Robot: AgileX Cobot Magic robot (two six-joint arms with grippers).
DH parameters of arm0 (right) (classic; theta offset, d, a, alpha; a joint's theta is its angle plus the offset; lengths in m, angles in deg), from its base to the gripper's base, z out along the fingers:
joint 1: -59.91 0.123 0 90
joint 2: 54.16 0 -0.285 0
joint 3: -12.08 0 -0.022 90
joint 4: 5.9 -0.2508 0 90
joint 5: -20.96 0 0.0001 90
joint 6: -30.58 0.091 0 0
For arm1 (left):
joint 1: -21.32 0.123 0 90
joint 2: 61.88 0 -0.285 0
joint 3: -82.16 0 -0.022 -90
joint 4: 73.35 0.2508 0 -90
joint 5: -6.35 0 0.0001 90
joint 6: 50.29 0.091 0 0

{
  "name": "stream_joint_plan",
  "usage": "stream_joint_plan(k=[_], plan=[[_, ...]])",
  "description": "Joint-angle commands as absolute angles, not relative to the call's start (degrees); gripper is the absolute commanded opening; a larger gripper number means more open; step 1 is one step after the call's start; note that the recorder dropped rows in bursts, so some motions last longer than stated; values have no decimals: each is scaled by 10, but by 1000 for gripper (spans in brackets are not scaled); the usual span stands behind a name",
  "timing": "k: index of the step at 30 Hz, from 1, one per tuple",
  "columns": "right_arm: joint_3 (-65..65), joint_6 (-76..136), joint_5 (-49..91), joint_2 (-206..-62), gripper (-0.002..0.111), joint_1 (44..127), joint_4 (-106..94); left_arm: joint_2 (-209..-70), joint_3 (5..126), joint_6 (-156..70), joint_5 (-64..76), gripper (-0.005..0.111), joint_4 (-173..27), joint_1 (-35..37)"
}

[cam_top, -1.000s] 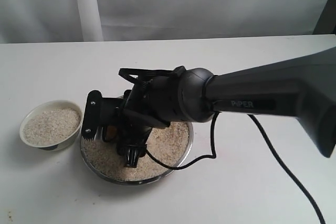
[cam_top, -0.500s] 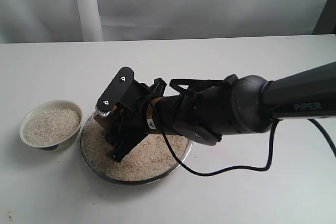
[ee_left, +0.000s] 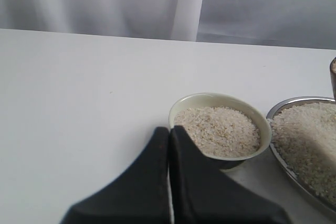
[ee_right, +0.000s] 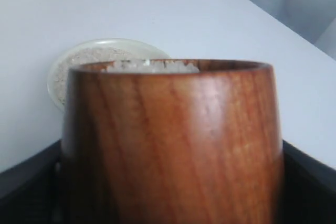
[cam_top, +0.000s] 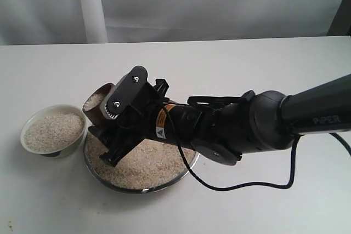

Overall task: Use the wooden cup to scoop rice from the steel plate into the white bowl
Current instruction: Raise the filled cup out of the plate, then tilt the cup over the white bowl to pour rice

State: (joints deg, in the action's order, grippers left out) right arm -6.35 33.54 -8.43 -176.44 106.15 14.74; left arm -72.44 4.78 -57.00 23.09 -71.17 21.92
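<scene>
The steel plate (cam_top: 167,184) holds a wide heap of rice (cam_top: 148,165). Left of it stands the white bowl (cam_top: 25,131), filled with rice (cam_top: 53,131). My right gripper (cam_top: 108,130) is shut on the wooden cup (cam_top: 97,108), which hangs over the plate's left rim, close to the bowl, with rice (cam_top: 95,100) in its mouth. In the right wrist view the cup (ee_right: 173,145) fills the frame, with grains (ee_right: 152,66) at its brim and the bowl (ee_right: 86,56) beyond. My left gripper (ee_left: 169,132) is shut on nothing, just short of the bowl (ee_left: 220,97); the plate (ee_left: 295,101) lies beside it.
The white table (cam_top: 263,69) stretches around the vessels. The right arm's black cable (cam_top: 258,182) loops over the table to the right of the plate. A pale curtain (cam_top: 164,4) hangs behind the table's far edge.
My right gripper has risen out of the rice heap with the cup and swung left toward the bowl. The cup now shows rice in its mouth.
</scene>
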Motion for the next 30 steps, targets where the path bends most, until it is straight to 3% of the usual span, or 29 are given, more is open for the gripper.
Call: stream_joint_plan(k=[1, 15, 23, 30], plan=[[-60, 296, -100, -1756, 0, 1058, 143, -725, 49, -573, 227, 0, -714, 220], [186, 220, 201, -1758, 0, 1093, 174, -725, 49, -573, 227, 0, -714, 220], [356, 154, 382, -1833, 0, 1121, 207, -725, 49, -573, 227, 0, -714, 220], [410, 58, 424, -1908, 0, 1145, 224, -725, 49, -573, 227, 0, -714, 220]])
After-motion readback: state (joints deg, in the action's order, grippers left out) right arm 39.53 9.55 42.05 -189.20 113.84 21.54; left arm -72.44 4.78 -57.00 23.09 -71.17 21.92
